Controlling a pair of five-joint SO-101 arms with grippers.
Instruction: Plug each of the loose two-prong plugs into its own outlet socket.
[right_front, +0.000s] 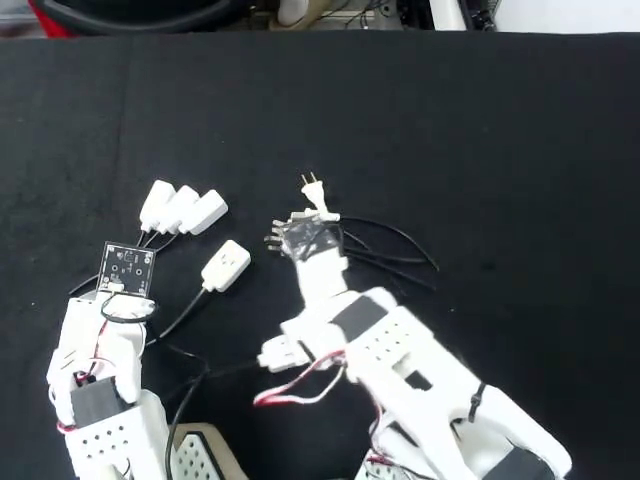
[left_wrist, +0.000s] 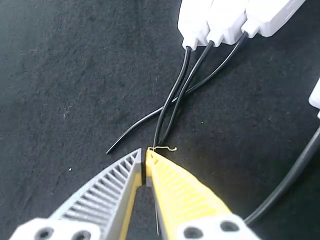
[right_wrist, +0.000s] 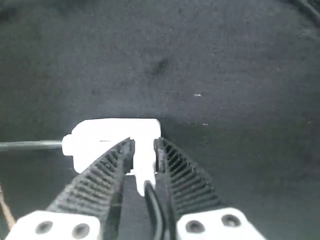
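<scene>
**Left arm** (right_front: 100, 400): at the near-left corner of the counter (right_front: 500, 120). Jaws closed, pinching a thin black socket cord (left_wrist: 172, 100).

**Three outlet sockets** (right_front: 180, 208): white, side by side and touching, in the counter's left half, midway between the near and far edges. No plug in any of them.

**Fourth socket** (right_front: 225, 266): white, alone, just right of the trio and nearer the near edge. Also empty.

**Right arm** (right_front: 400, 370): reaches from the near edge to the counter's middle. Jaws closed on a white two-prong plug (right_front: 313, 195), which lies crosswise at their tips. Its prongs are in a white socket.

**Dark prongs** (right_front: 272, 237): bunched beside the right jaws; number cannot be told.

**Step, as judged:** first plug grasped and seated. The next move calls for carrying the joined plug and socket away to the right and letting go. The pinched cord could steady a socket while the next plug's prongs are aligned and pushed home.
</scene>
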